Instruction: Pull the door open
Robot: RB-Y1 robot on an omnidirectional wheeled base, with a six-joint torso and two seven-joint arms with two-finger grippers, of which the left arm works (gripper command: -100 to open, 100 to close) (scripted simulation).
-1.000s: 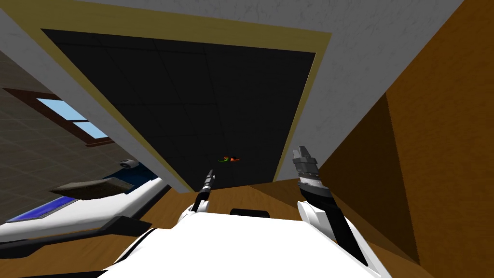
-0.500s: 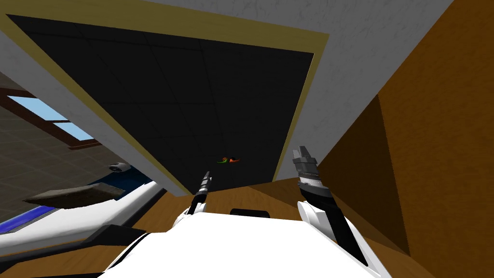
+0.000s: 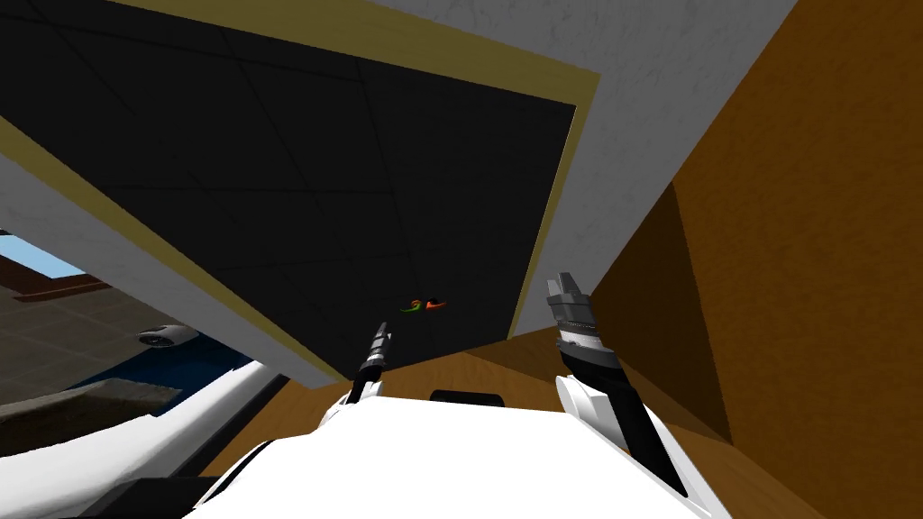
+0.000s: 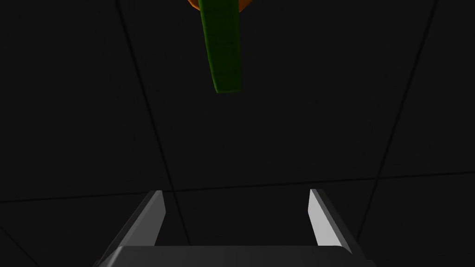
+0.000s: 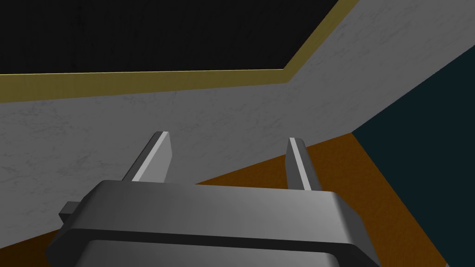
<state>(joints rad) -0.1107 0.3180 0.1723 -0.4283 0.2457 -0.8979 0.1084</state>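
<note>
dark door (image 3: 315, 180) ahead, left gripper (image 4: 235, 191) spread near green handle (image 4: 222, 46)

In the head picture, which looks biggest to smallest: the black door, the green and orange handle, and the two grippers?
1. black door, by far the largest.
2. right gripper.
3. left gripper.
4. green and orange handle.

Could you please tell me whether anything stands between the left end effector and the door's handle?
Nothing visible does. The left end effector, open, faces the dark door, and the green handle lies ahead of it, not yet touched, with only a clear gap between them.
</note>
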